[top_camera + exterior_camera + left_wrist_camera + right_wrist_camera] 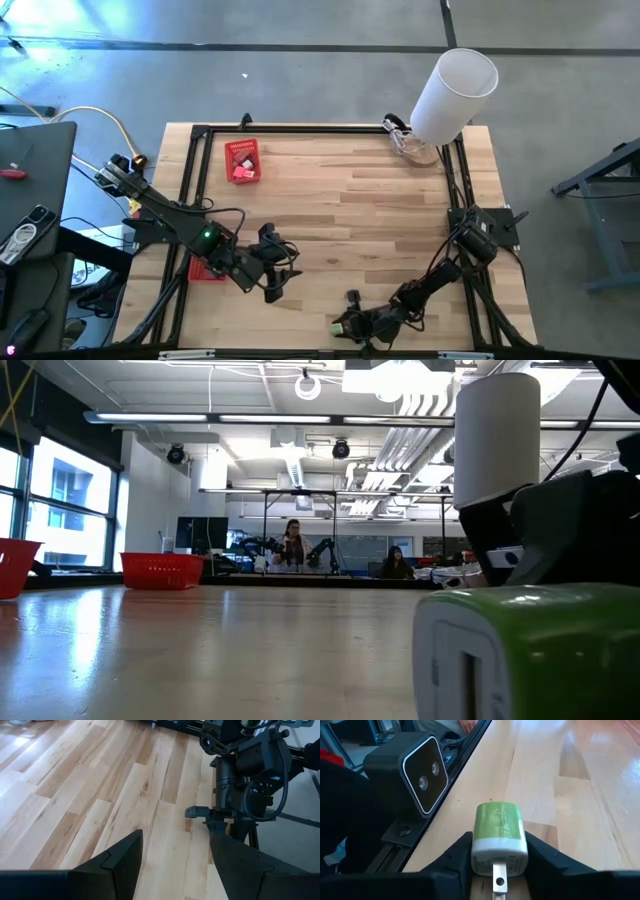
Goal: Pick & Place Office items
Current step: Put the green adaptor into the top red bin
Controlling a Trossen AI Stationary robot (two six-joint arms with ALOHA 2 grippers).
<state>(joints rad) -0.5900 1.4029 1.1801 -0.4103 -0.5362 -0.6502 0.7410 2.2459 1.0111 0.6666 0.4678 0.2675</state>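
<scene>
- Your task item is a small blocky piece (499,840) with a green body, a white end cap and a metal tab sticking out of that cap; it lies on the wooden surface (350,210) at the near edge, close to the black frame rail (427,832).
- From above you see it only as a pale green speck (343,325) at the tip of the right arm; the right wrist view gives you its shape and colours in full; the low view has it huge and close, a green-and-white block (530,650) filling the lower right corner.
- The overhead picture shows you the red basket (243,161) with red pieces in it near the far left of the surface, the second red basket (206,270) partly under the left arm, and the white cylinder (452,95) at the far right corner.
- Only the right wrist view shows you the black two-lens camera box (415,772) beside the rail.
- Your right end effector (497,862) has its dark fingers (455,860) pressed against both sides of the green piece; it is gripping it.
- Your left end effector (175,865) hovers well above bare wood, fingers spread wide, holding nothing.
</scene>
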